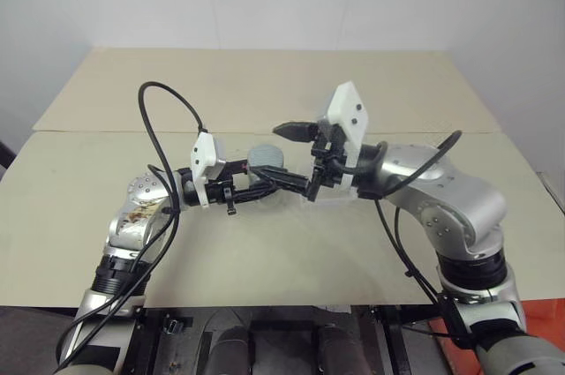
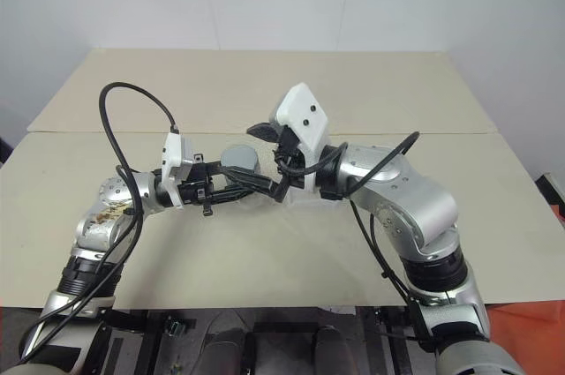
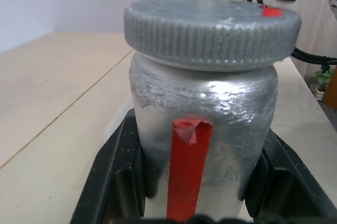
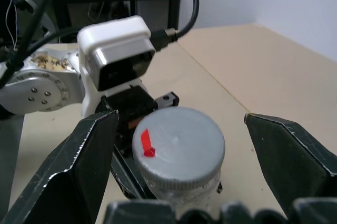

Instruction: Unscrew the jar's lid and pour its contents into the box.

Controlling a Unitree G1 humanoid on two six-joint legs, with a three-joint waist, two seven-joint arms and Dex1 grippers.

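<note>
**A:** Start at the left fingers point(image 3: 118, 182) — what did they have?

**B:** They were pinching the jar point(image 3: 202, 124), one black finger on each side of its silvery body, low down near the base. A red strip point(image 3: 188, 168) ran up the jar's side between them. The jar stood upright in that grip.

**A:** And the lid?

**B:** The lid point(image 4: 179, 147) was on the jar, grey, ribbed round the edge, flat on top, with a small red mark point(image 4: 147, 143) near its rim.

**A:** Right side?

**B:** The right fingers point(image 4: 295, 153) were spread wide, one to each side of the lid with clear air between them and it. They touched nothing. From the head camera the right gripper point(image 1: 296, 156) sat just beside and slightly above the lid, pointing across toward the left arm.

**A:** Where was all this over the table?

**B:** Near the middle of the beige table point(image 1: 265, 251), just in front of the seam where the two tabletops met. The left gripper point(image 1: 265, 188) reached in level from the robot's left, the jar at its tip, lifted a little off the surface as far as I could tell.

**A:** The box?

**B:** Something clear and pale point(image 2: 311, 202) lay on the table just under the right wrist, mostly hidden by the arm. I couldn't make out its shape or whether anything was in it.

**A:** The contents?

**B:** Couldn't tell; the jar's wrapped body hid them.
</note>
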